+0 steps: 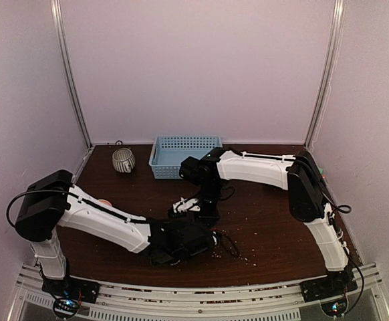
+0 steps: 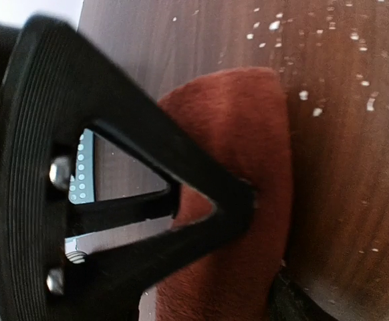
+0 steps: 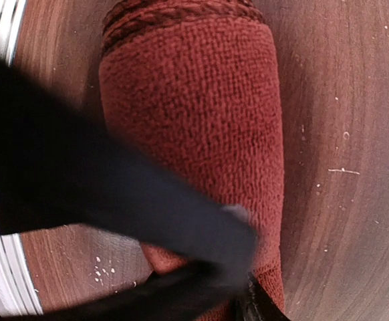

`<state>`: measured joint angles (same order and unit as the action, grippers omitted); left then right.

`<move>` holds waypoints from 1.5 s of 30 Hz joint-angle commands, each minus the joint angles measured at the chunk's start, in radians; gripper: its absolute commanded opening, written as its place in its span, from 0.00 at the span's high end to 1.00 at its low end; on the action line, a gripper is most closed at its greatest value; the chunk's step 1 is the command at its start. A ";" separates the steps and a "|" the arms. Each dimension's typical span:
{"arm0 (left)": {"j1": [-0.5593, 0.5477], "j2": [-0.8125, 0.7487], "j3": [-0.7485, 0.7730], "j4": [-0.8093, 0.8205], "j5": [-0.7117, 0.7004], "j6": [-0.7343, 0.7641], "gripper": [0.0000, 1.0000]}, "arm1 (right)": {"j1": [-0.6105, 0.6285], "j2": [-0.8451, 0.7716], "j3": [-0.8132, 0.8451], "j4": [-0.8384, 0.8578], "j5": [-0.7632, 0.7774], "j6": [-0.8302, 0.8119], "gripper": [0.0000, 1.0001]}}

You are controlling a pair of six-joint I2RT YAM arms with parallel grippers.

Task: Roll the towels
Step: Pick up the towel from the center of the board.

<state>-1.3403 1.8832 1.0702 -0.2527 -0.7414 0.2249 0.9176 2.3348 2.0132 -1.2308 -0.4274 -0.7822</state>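
Your left arm (image 1: pixel 94 217) reaches from the near left corner to the middle of the dark wooden table (image 1: pixel 268 227). Your left gripper (image 2: pixel 265 247) is low over the rust-red towel (image 2: pixel 248 134). One black finger (image 2: pixel 148 174) lies across the towel. The tip of the other finger shows at the bottom edge of the left wrist view, and the towel sits between the two. You cannot tell from here if they squeeze it.

The rust-red towel is a short fat roll lying on the table near the front middle. From above, the two grippers hide it.

Your right gripper (image 3: pixel 246 264) comes down on the same roll from the far side. Its two fingers are partly open at the towel's near end. One wide black finger (image 3: pixel 114 200) crosses the roll and is blurry. The far end of the roll shows a darker, thicker hem.

Little pale crumbs (image 1: pixel 238 251) are scattered on the table just beside the grippers.

A small orange bit (image 1: pixel 104 200) peeks out behind your left arm. It is too small to tell what it is.

At the back of the table sits a light blue lattice basket (image 1: pixel 183 155), close to the wall. A round striped mug (image 1: pixel 122 160) stands just left of the basket, not touching it.
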 commanded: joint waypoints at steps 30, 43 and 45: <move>0.180 0.203 0.113 -0.148 0.395 0.011 0.78 | -0.156 -0.145 -0.095 -0.125 -0.210 -0.080 0.52; 0.259 0.203 0.210 -0.234 0.581 -0.042 0.86 | -0.449 -0.591 -0.449 0.154 -0.385 0.093 0.48; 0.279 0.209 0.236 -0.267 0.636 -0.059 0.88 | -0.480 -0.654 -0.541 0.219 -0.387 0.107 0.48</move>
<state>-1.1057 2.0113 1.2972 -0.3737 -0.2863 0.2230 0.4808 1.7691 1.6142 -1.1683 -0.7563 -0.7536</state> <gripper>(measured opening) 0.256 0.519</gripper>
